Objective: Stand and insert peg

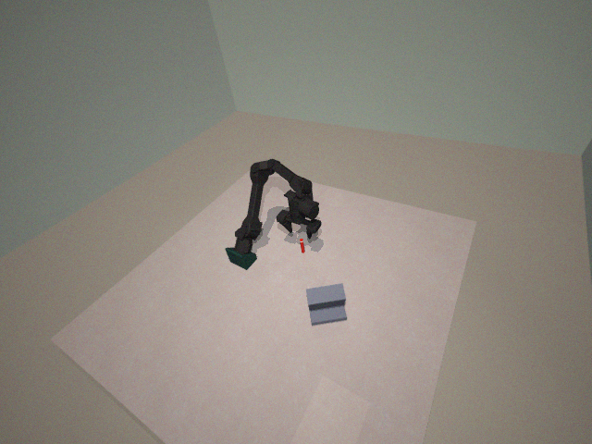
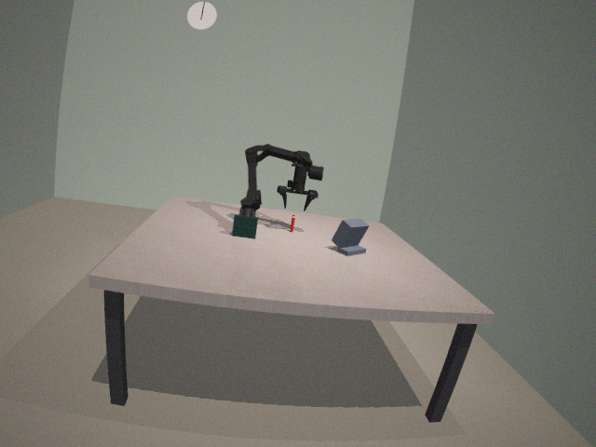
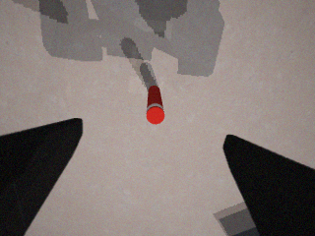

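Note:
The red peg stands upright on the table, its white-banded end up. My gripper is wide open and empty, pointing down above the peg. In the wrist view the peg's top shows between the two fingers, a little beyond the line of their tips. The blue-grey sloped panel stands on its base in front of the robot; its corner also shows at the bottom of the wrist view. The hole in its face cannot be seen in these views.
The table carries the arm's dark green base block, left of the peg in the top and exterior views. The panel stands to the right of the peg in the exterior view. The arm's shadow falls around the peg.

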`<state>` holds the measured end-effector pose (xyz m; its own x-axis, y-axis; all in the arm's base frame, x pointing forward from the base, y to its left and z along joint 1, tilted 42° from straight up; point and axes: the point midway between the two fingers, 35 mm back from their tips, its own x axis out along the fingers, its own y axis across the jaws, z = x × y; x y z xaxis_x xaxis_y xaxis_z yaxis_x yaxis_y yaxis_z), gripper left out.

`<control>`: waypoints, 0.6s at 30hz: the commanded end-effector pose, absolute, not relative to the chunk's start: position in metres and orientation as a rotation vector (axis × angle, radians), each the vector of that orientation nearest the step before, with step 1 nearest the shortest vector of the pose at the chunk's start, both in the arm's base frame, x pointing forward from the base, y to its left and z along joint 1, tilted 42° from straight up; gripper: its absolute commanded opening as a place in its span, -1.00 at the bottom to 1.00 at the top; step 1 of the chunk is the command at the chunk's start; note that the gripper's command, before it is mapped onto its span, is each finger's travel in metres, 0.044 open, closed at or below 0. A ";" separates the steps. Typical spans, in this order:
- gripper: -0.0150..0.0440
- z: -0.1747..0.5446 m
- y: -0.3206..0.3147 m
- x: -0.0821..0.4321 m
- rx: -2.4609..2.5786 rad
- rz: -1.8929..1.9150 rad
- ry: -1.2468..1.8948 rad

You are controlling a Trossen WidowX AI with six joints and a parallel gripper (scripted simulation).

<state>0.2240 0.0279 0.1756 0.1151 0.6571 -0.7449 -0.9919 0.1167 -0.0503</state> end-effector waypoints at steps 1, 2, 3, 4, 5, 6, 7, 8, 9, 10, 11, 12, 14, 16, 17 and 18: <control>1.00 0.176 0.029 0.224 -0.722 1.374 0.584; 1.00 0.175 0.029 0.224 -0.743 1.384 0.567; 1.00 0.175 0.029 0.225 -0.763 1.393 0.551; 1.00 0.175 0.029 0.225 -0.784 1.403 0.534; 1.00 0.175 0.029 0.225 -0.804 1.412 0.517; 1.00 0.175 0.029 0.225 -0.824 1.421 0.500; 1.00 0.175 0.029 0.225 -0.845 1.430 0.483; 1.00 0.175 0.029 0.225 -0.865 1.439 0.465; 1.00 0.175 0.029 0.225 -0.885 1.447 0.448; 1.00 0.175 0.030 0.225 -0.906 1.456 0.430; 1.00 0.174 0.030 0.225 -0.926 1.464 0.413; 1.00 0.174 0.030 0.225 -0.946 1.472 0.395; 1.00 0.174 0.030 0.225 -0.986 1.488 0.359; 1.00 0.174 0.030 0.225 -1.027 1.504 0.322; 1.00 0.174 0.030 0.225 -1.047 1.511 0.304; 1.00 0.174 0.030 0.225 -1.067 1.519 0.285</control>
<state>0.2242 0.0298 0.1736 0.1150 0.6573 -0.7448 -0.9137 -0.2242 -0.3389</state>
